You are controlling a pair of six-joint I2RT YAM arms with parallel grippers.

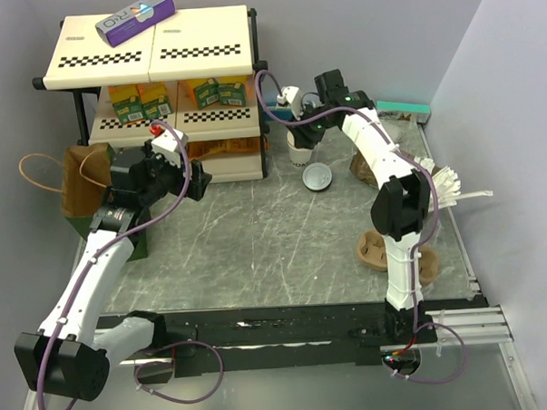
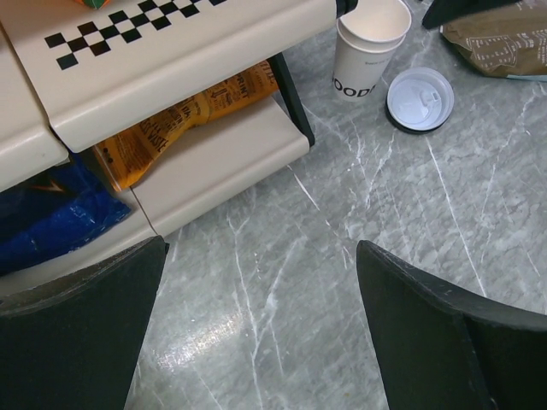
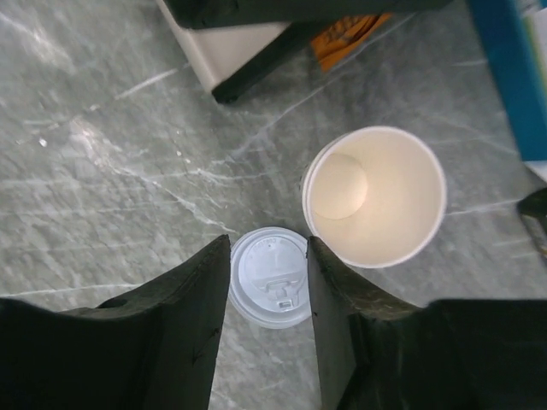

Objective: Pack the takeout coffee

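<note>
The takeout coffee is a white paper cup (image 1: 297, 150), open and empty, and its doubled rim suggests two nested cups. It stands by the shelf's right foot (image 2: 367, 55) and fills the upper right of the right wrist view (image 3: 385, 196). A white lid (image 1: 318, 178) lies flat on the table just in front of it (image 2: 419, 98). My right gripper (image 1: 305, 134) hovers above them. Its jaws are half closed around nothing (image 3: 267, 243), and the lid (image 3: 269, 273) shows on the table below, in the gap. My left gripper (image 1: 200, 178) is wide open over bare marble (image 2: 261, 248), left of the cup.
A cream three-tier shelf unit (image 1: 149, 56) with snack boxes stands at the back left, a brown paper bag (image 1: 77, 177) beside it. A brown pulp cup tray (image 1: 374, 251) sits by the right arm. White sticks (image 1: 445, 188) and a brown packet (image 1: 367, 169) lie at the right.
</note>
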